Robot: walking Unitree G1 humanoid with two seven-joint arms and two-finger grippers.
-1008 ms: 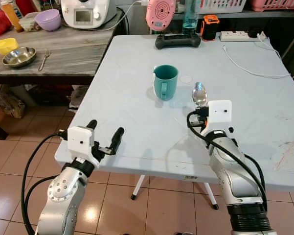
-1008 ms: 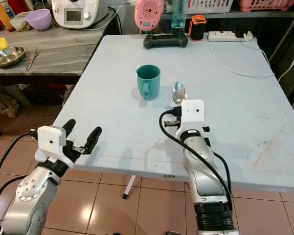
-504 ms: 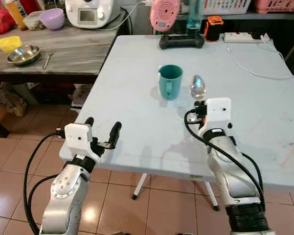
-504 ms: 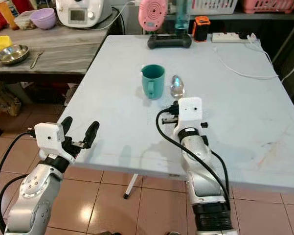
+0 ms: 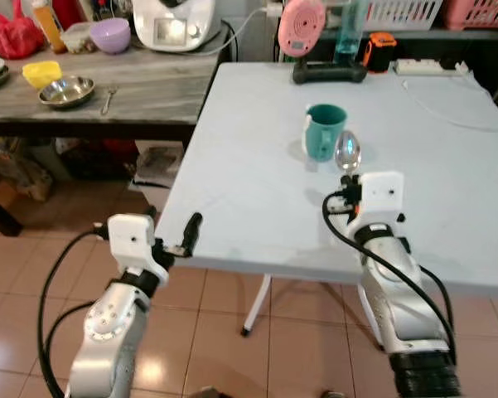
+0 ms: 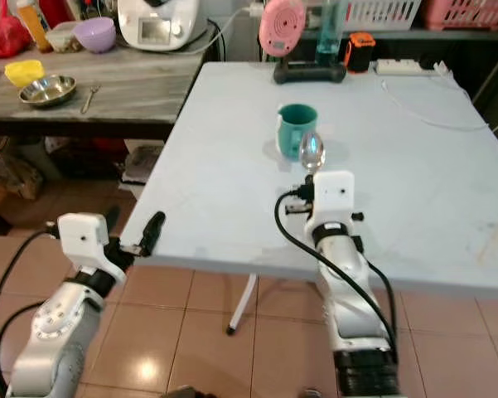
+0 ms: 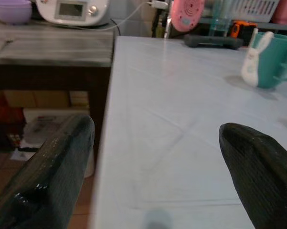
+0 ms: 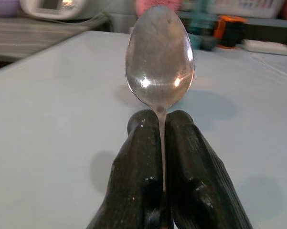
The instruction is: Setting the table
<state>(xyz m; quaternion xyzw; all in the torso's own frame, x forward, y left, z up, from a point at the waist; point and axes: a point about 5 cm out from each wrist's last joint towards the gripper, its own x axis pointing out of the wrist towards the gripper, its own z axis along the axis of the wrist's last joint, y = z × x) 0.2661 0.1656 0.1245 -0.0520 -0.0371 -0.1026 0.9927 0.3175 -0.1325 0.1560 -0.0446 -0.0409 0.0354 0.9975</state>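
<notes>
A teal mug [image 5: 324,131] stands upright in the middle of the white table [image 5: 249,174]. My right gripper [image 8: 160,119] is shut on the handle of a metal spoon [image 5: 347,152]. The spoon's bowl points forward and sits just short of the mug, to its right side. The spoon is held a little above the tabletop. My left gripper [image 5: 172,229] is open and holds nothing. It hovers at the table's near left edge, and the left wrist view looks across the table to the mug [image 7: 273,66].
A wooden side table [image 5: 141,99] stands to the left with a steel bowl [image 5: 66,89], a yellow bowl [image 5: 41,73], a fork [image 5: 108,99] and a purple bowl [image 5: 114,35]. A pink fan [image 5: 301,26], a black controller [image 5: 330,73] and a power strip [image 5: 431,66] line the far edge. Tiled floor lies below.
The whole view has shifted, so the camera moved: the table now sits farther ahead and to the right. The left gripper is now at the table's edge. The spoon stays held.
</notes>
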